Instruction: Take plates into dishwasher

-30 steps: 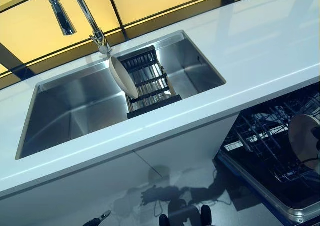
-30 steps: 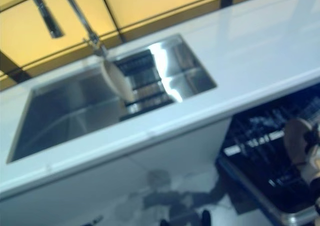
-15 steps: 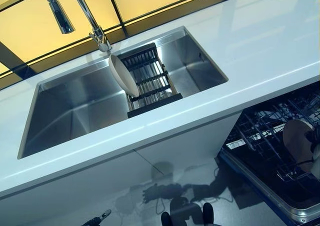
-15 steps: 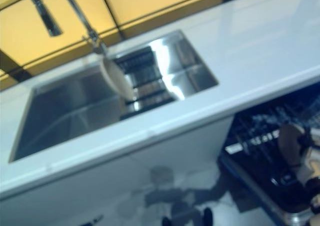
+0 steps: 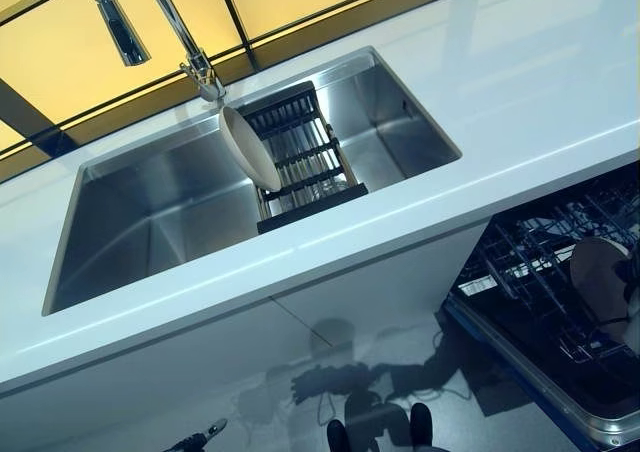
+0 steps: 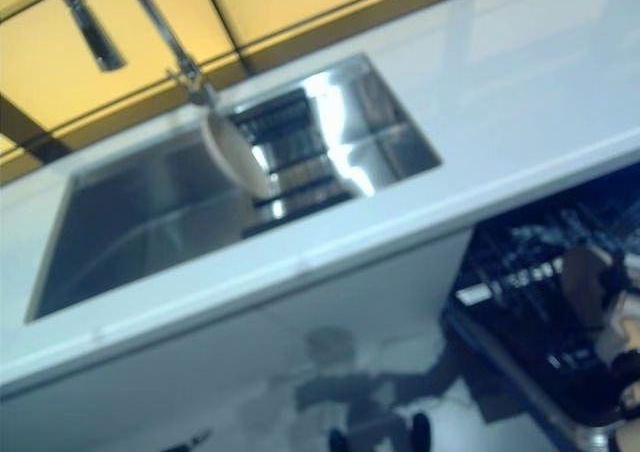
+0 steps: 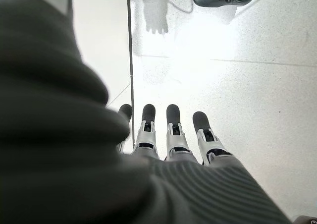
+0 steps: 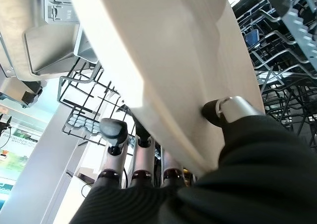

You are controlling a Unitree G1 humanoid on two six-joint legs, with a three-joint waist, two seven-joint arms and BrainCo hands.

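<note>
A cream plate [image 8: 183,60] is pinched on edge between the thumb and fingers of the right robot hand [image 8: 148,169], over the dishwasher rack [image 5: 530,282]. Its face is held roughly upright. The left robot hand [image 7: 171,135] is hung with fingers straight above the floor [image 7: 247,75].

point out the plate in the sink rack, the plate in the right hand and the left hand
sink plate [image 5: 250,149], left eye view, middle of its face
held plate [image 8: 183,60], right wrist view, its pale underside
right hand [image 8: 225,110], right wrist view, thumb on the plate
left hand [image 7: 173,135], left wrist view, a finger

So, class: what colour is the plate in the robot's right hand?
Cream plate, plain; best in the right wrist view, pinched by the right hand.
</note>
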